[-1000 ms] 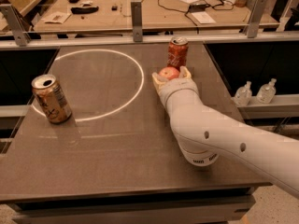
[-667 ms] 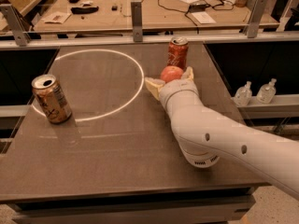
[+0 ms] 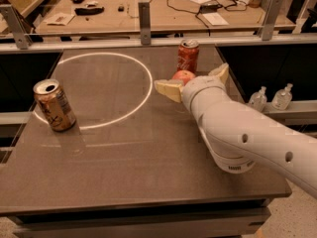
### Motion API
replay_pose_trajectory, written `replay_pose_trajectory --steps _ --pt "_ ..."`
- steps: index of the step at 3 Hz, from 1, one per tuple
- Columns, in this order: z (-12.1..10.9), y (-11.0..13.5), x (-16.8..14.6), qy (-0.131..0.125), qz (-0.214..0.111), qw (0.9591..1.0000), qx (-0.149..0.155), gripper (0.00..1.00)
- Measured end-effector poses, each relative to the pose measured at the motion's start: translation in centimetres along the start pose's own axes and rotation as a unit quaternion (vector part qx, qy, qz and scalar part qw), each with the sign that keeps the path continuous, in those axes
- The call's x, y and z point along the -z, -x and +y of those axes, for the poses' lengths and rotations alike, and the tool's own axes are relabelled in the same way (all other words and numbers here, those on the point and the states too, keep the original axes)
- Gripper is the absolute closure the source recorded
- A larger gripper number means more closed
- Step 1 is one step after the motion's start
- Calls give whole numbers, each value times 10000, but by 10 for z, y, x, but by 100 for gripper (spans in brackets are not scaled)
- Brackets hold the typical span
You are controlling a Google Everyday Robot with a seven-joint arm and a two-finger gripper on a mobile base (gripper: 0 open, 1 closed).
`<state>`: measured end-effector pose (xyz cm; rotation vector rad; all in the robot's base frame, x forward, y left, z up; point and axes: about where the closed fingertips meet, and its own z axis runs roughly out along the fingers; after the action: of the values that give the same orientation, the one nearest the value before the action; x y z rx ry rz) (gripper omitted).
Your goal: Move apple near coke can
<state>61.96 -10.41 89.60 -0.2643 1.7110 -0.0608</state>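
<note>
Change: the gripper (image 3: 190, 78) has spread wide, letting go of the apple (image 3: 182, 75).
Apple: lies free inside the claw, just beside the coke can (image 3: 188, 56); the task looks done.

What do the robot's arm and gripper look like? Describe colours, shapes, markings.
The arm is smooth, white and tubular, with rounded joints and small dark holes. The gripper, beside the red can, has two cream wedge-shaped fingers. No cables show.

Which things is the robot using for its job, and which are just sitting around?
For the job: apple; coke can; gripper, open on either side of the apple, just in front of the coke can.
Just lying about: tan can at left; small bottles at right.
</note>
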Motion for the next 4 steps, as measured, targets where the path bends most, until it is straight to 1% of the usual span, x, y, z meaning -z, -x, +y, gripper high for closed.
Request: replay_pose_trajectory --steps 1,2,3,4 --pt "-27 25 17 195 45 9998 95 0" --pt "-58 45 24 474 -102 9987 -174 0" --pt "-106 41 20 737 -169 9962 -422 0" --pt "-131 34 15 1157 -86 9917 -550 0"
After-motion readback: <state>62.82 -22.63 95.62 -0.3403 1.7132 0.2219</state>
